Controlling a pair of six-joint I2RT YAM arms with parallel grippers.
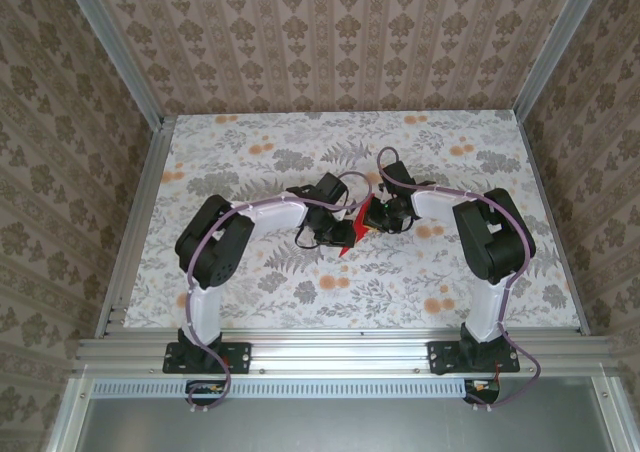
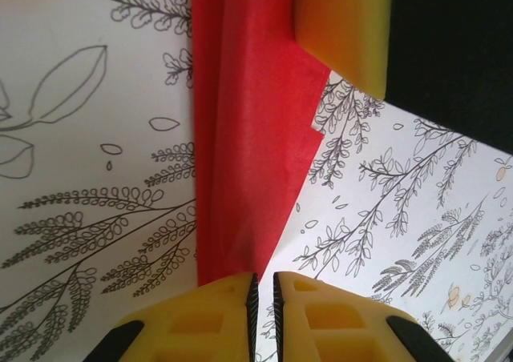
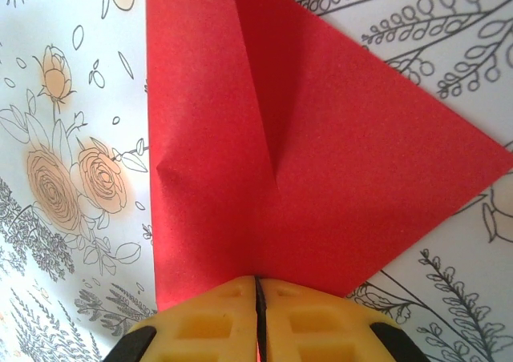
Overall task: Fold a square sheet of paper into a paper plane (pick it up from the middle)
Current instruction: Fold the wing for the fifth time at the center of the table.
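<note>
The red sheet of paper (image 1: 350,237) lies folded into a long pointed shape at the middle of the floral table, between my two grippers. My right gripper (image 3: 258,298) is shut on its near edge, with red showing in the slit; a creased triangular flap (image 3: 377,162) points right. From above, the right gripper (image 1: 372,218) meets the paper from the right. My left gripper (image 2: 262,298) is all but shut. Only a thin slit shows, with table print through it, and the paper's narrow end (image 2: 240,178) runs under its left finger (image 2: 216,314). It comes in from the left (image 1: 340,232).
One yellow finger of the right gripper (image 2: 345,34) rests on the paper's far part in the left wrist view. The floral tabletop (image 1: 250,152) is bounded by aluminium rails (image 1: 135,222) and patterned walls. Both arms bend inward over the table's centre.
</note>
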